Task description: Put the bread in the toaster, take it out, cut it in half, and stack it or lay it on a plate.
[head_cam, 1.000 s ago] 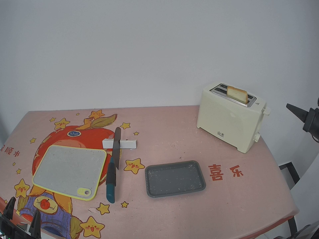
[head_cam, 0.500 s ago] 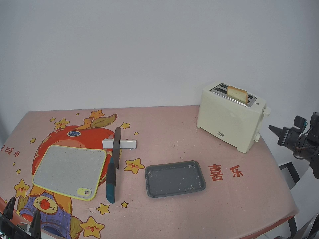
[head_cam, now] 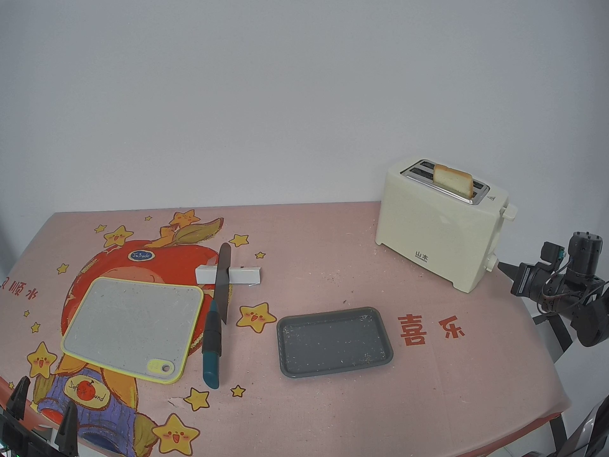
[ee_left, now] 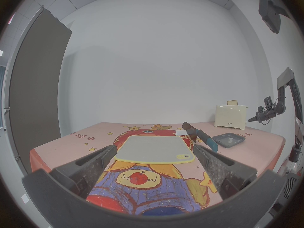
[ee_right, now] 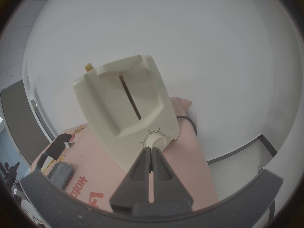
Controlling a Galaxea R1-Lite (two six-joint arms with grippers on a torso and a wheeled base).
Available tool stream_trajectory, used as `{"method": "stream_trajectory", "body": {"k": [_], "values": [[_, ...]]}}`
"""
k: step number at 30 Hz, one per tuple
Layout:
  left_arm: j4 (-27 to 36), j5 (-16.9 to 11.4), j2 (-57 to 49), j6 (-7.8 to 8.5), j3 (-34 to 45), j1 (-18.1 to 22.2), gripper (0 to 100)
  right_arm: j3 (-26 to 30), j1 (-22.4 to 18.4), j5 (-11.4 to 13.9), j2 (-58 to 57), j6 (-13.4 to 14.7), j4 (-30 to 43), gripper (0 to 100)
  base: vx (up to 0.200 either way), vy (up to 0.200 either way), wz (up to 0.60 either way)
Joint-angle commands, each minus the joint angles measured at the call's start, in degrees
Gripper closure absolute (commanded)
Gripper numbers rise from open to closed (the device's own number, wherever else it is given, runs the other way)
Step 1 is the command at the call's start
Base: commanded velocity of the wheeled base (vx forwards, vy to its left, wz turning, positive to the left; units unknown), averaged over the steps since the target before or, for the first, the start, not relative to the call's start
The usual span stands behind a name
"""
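Bread (head_cam: 453,181): tan slice, upright in the toaster (head_cam: 441,223) top slot.
Toaster: smooth cream box; right wrist view adds its end face, with a lever slit and a round dial (ee_right: 154,140).
Right gripper (ee_right: 151,150): clenched, empty, just beside the toaster's dial.
Left gripper (ee_left: 153,149): released, spread wide, well apart from the toaster.

glossy plast. toaster (head_cam: 438,236), matt tray (head_cam: 334,344)

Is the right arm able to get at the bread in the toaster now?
Probably yes: the right gripper is beside the toaster, nothing between, and the bread sticks up; it must open first.
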Motion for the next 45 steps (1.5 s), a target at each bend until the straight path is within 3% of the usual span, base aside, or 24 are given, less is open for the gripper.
{"method": "stream_trajectory", "body": {"k": [1,6,45], "values": [[-0.02,0.02,-0.75,-0.01,1.01,0.05,0,1.40,0.42,-1.04,5.95,-1.00,-4.28,100,0.000,0.000,0.00],[-0.02,0.02,-0.75,-0.01,1.01,0.05,0,3.16,0.50,-1.04,6.92,-1.09,-9.46,100,0.000,0.000,0.00],[-0.02,0.02,-0.75,-0.01,1.01,0.05,0,1.66,1.30,-0.87,9.20,-0.47,-9.73,100,0.000,0.000,0.00]]}}
